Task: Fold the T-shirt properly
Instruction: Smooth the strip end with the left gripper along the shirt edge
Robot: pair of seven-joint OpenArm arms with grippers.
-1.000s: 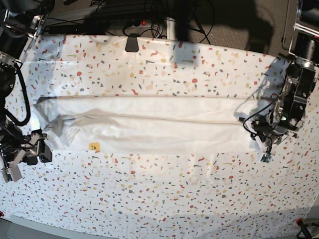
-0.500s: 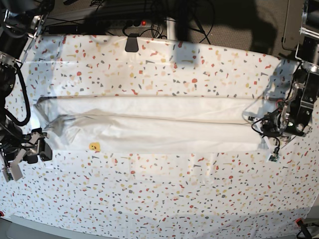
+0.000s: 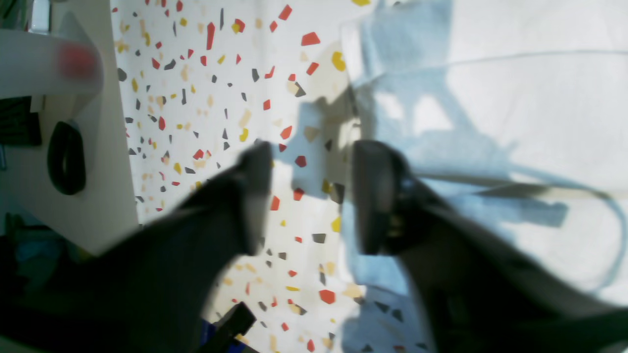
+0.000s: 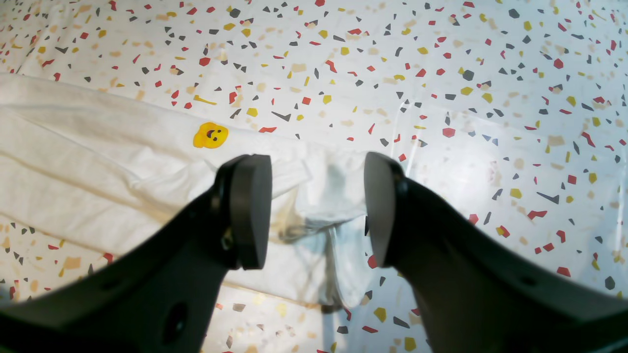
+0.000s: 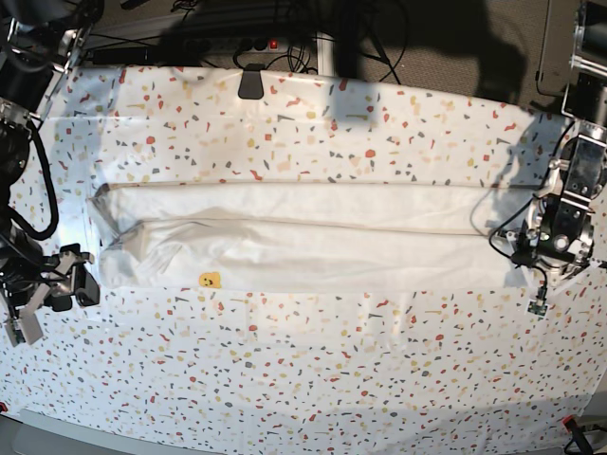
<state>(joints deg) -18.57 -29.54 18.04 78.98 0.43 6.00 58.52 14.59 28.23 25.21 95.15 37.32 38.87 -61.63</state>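
T-shirt lay left-right across the desk — I held both pincers, left and right, spread empty at its ends.

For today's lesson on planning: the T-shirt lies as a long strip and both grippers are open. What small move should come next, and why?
Probably close the right gripper on the T-shirt end lying well below its open jaws. The shirt is a long strip across the table, needing a crosswise fold, and the left gripper stands open beside the other end, holding nothing.

Folded T-shirt flat on terrazzo-speckled table cover
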